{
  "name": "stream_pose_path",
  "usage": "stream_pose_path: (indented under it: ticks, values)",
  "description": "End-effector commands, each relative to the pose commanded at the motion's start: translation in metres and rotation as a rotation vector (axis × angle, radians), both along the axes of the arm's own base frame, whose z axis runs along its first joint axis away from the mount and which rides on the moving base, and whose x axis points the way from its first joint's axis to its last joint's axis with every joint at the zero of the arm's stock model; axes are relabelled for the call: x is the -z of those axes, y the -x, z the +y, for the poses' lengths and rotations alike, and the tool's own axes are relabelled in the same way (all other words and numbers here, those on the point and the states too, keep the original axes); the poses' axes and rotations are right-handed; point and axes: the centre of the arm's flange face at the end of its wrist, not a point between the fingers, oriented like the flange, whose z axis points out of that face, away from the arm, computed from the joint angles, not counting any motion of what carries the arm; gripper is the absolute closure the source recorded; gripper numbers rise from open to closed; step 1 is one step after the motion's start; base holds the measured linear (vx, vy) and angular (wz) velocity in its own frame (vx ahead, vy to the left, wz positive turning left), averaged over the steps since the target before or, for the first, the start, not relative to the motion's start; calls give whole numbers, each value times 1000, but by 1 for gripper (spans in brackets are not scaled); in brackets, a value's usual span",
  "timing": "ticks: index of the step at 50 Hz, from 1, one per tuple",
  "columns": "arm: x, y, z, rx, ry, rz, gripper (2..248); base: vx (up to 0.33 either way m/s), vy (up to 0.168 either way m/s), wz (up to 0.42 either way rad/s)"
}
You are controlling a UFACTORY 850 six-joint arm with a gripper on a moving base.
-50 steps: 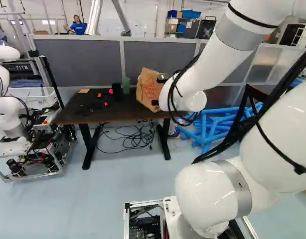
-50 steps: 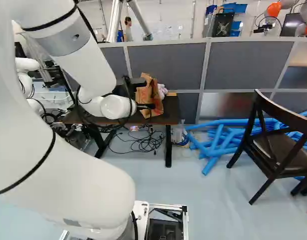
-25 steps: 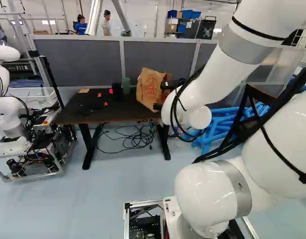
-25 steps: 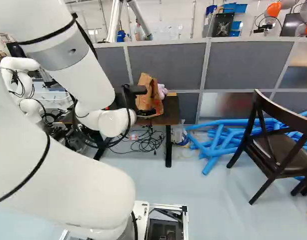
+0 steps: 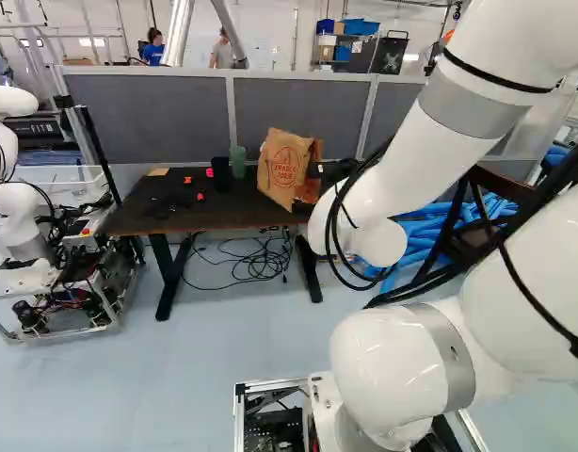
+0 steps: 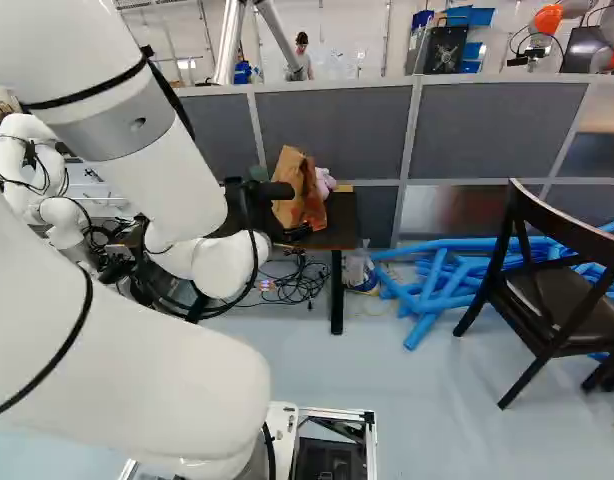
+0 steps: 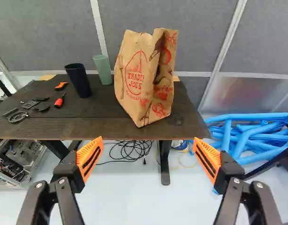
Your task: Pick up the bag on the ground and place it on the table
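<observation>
"Judging by how things lie, how far along is it?"

"Nearly finished, I'd say. The brown paper bag with red print (image 7: 143, 77) stands on the dark-topped desk (image 7: 55, 126), ahead of the claw (image 7: 147, 140) and clear of it."

"Is the claw gripping any of it?"

"No. Its two fingers are spread wide, orange pads (image 7: 94, 144) facing each other with nothing pinched between them."

"So the lift from the ground and the placing both count as done?"

"As far as I can tell, yes. The whole bag rests on the desktop, a bit lopsided, mouth creased, with its lower corner near the desk edge that faces the claw. Beyond the claw, the green cup (image 7: 103, 70) is just beside the bag, and the black tumbler (image 7: 78, 80) is a little farther along. Both are upright."

"What's left, then?"

"Only backing the claw well away, in my judgement. It should avoid brushing the bag, since a knock could tip soft paper or nudge it toward the edge. I see no need for another grasp."
</observation>
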Motion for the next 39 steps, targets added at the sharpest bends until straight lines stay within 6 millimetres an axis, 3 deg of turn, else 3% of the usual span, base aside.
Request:
stream_pose_path:
  ticks: [39]
  values:
    - [4, 8, -1, 5, -5, -18, 3, 0, 0, 0]
